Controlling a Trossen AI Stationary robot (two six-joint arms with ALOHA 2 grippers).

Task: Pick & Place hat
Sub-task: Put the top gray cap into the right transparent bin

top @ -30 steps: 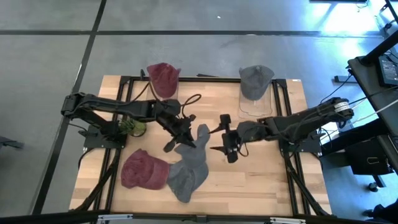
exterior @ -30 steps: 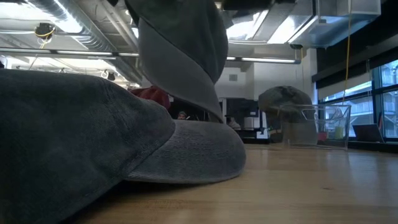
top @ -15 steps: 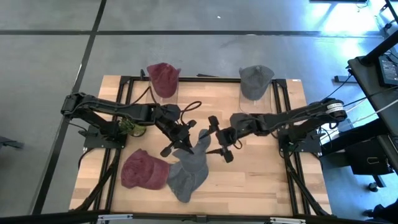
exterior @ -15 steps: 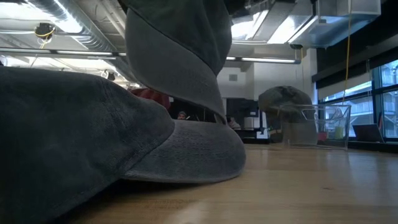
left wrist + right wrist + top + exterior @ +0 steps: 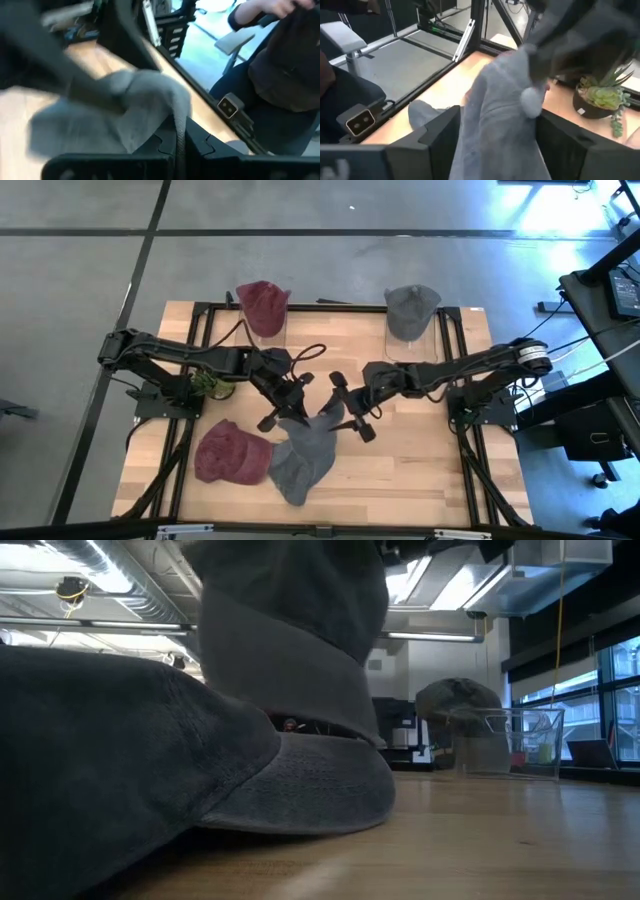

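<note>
Closing in over last second, right gripper (image 5: pixel 345 406) now spread around lifted grey hat (image 5: pixel 303 448) — left gripper (image 5: pixel 283 402) pinches it; handover likely next.

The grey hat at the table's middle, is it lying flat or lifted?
Lifted: the left gripper holds the grey hat up; another grey hat lies on the table.

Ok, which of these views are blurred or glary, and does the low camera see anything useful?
Left wrist view: heavily motion-blurred, the grey hat smeared. Right wrist view: the same hat is soft, though the potted plant reads fairly clearly. Low view: a near grey hat fills most of the picture, out of focus; bright ceiling lights behind. High view: sharp, with glare on the floor at the top right.
</note>
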